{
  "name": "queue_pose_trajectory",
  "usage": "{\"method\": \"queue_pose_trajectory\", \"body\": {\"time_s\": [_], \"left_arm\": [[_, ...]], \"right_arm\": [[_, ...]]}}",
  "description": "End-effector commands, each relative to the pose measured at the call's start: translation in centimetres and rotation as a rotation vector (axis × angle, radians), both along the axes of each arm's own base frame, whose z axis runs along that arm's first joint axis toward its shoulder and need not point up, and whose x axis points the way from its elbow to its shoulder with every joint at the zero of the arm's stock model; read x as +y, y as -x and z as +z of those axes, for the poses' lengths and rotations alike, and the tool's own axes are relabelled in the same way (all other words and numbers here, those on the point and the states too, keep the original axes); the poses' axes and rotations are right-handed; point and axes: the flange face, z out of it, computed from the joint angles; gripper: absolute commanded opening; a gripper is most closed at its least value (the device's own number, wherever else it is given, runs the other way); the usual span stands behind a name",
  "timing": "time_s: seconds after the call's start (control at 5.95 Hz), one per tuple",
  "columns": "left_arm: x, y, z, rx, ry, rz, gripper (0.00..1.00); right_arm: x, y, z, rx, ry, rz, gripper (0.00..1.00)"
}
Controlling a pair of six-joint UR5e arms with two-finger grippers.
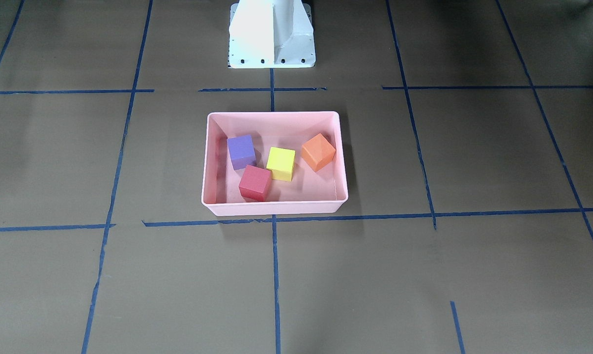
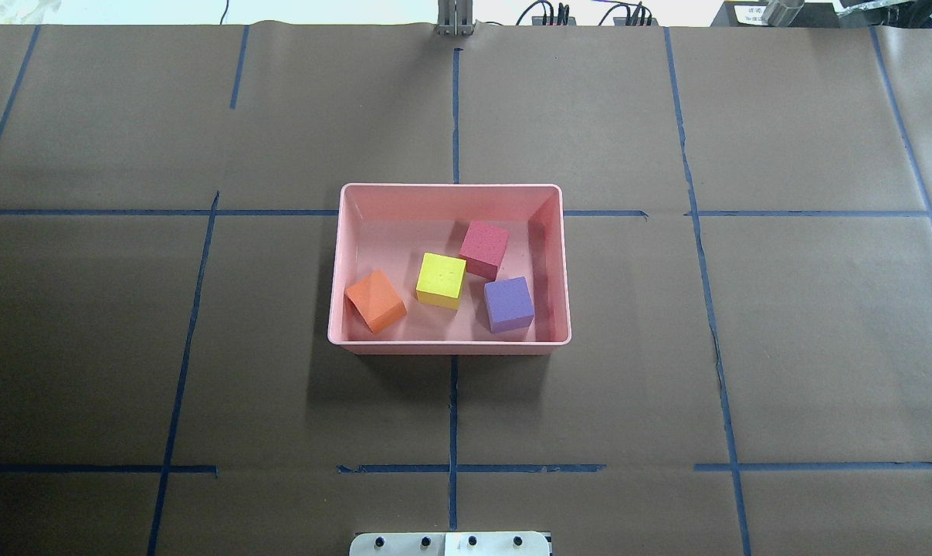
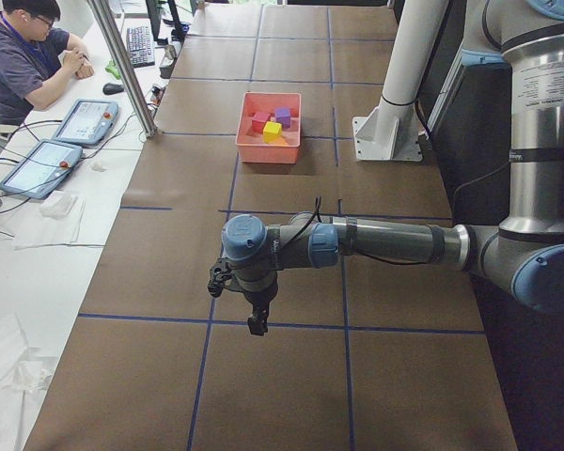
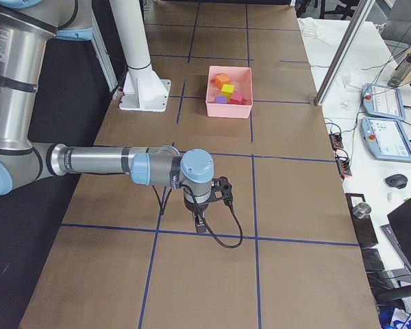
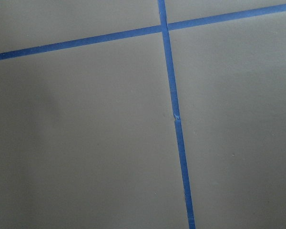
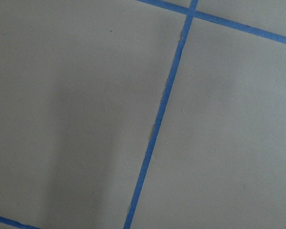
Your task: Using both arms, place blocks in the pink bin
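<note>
Overhead exterior shows you the pink bin (image 2: 450, 188) at frame centre, holding all four cubes: orange block (image 2: 375, 301) tilted at lower left, yellow block (image 2: 441, 279) in the middle, red-pink block (image 2: 484, 248) upper right, purple block (image 2: 509, 303) lower right. The left gripper (image 3: 257, 324) and right gripper (image 4: 201, 225) hang well apart from it; you cannot tell whether either is open or closed.

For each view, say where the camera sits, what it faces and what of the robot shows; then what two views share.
Front-facing: across the brown paper-covered table, steeply down on the shallow pale-pink plastic bin; white pedestal only.
Overhead: behind the robot, down on the bin; pedestal base.
Exterior left: table's end; near grey left arm.
Exterior right: opposite end; near grey right arm.
Left wrist: down on the table; no robot part.
Right wrist: likewise.
Shared: first two show the yellow foam cube in the bin.
</note>
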Motion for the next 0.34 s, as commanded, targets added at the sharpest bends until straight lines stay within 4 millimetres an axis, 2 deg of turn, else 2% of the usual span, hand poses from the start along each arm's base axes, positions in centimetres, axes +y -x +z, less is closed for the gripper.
{"method": "queue_pose_trajectory", "body": {"time_s": [0.0, 0.17], "left_arm": [[0.01, 0.0, -0.07, 0.0, -0.001, 0.0, 1.0], [0.16, 0.0, 0.06, 0.0, 0.002, 0.0, 1.0]], "right_arm": [[0.03, 0.01, 0.04, -0.001, 0.001, 0.0, 1.0], [0.03, 0.01, 0.04, -0.001, 0.001, 0.0, 1.0]]}}
